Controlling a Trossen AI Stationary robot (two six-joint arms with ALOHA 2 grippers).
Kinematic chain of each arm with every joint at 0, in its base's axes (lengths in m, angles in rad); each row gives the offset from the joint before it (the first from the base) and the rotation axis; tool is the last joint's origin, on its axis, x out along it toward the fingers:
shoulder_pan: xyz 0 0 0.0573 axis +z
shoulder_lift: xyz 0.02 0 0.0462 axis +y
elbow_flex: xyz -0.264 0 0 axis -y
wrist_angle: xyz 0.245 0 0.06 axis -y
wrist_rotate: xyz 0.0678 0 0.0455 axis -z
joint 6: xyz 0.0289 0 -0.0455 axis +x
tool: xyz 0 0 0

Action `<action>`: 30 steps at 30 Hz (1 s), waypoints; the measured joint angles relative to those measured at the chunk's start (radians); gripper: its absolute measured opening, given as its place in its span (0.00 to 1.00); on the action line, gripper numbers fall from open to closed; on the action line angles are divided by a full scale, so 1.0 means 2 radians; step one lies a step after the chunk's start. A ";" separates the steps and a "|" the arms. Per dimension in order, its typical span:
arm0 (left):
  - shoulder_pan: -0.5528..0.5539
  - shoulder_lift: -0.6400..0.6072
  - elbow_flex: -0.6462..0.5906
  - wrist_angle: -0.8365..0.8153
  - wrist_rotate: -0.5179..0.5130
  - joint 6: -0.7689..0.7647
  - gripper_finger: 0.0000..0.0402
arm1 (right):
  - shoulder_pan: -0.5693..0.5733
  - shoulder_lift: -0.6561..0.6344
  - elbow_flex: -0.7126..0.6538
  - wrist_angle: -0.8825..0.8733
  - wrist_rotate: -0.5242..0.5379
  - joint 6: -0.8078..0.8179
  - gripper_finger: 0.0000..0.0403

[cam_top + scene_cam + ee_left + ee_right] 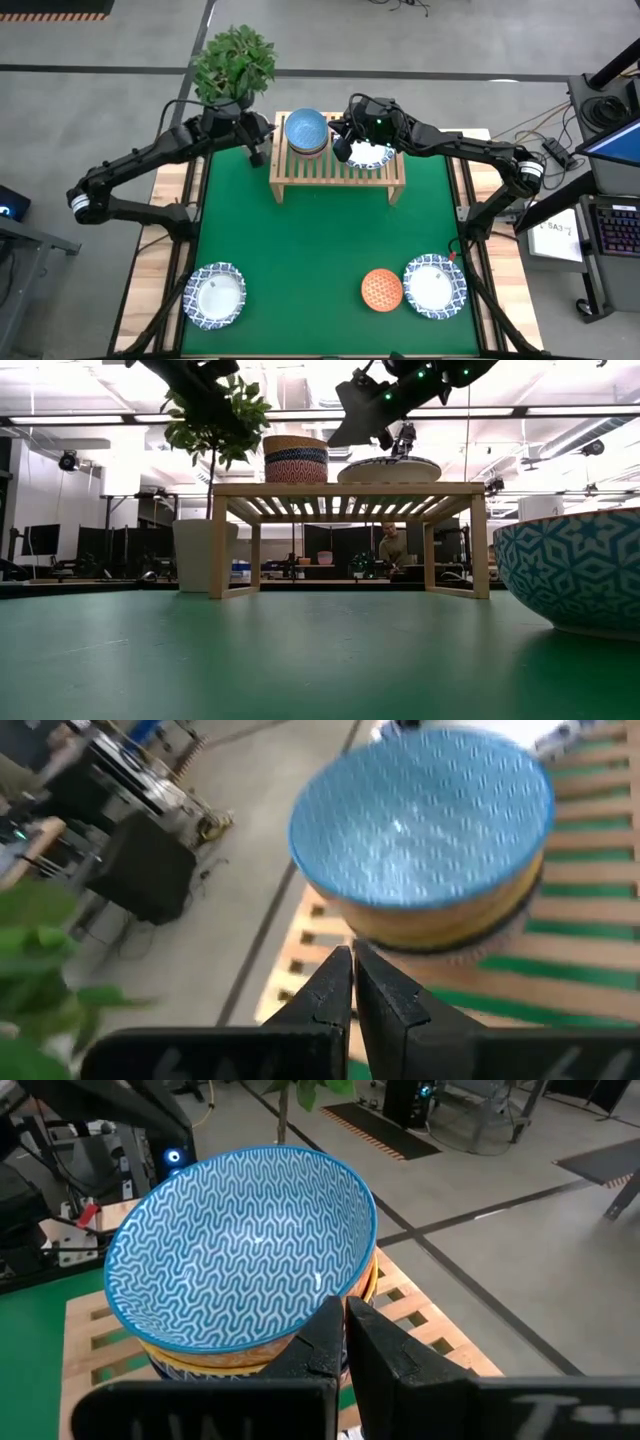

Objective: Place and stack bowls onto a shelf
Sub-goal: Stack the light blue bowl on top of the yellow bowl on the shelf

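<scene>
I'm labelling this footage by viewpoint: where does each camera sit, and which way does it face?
High: above the table, looking straight down; both arms, shelf, three bowls in front.
Low: at tabletop height, looking level at the shelf; arms enter from above.
Left wrist: on the left arm, facing the bowl stack; left gripper shut.
Right wrist: on the right arm, facing the same stack; right gripper shut.
All four share the stack.

Count: one shelf (pixel 337 172); three small bowls are stacked on it, light blue one (pixel 306 128) on top. One wide white bowl (pixel 371 155) is seen beside the stack. On the table: three wide white bowls (pixel 214 295) (pixel 434 285) counted with that one, plus one orange-red bowl (pixel 381 289). One plant (pixel 235 62) is seen.
</scene>
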 joint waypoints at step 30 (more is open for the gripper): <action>0.000 0.059 -0.001 0.040 0.008 -0.052 0.00 | 0.000 -0.001 0.000 0.018 0.001 0.008 0.02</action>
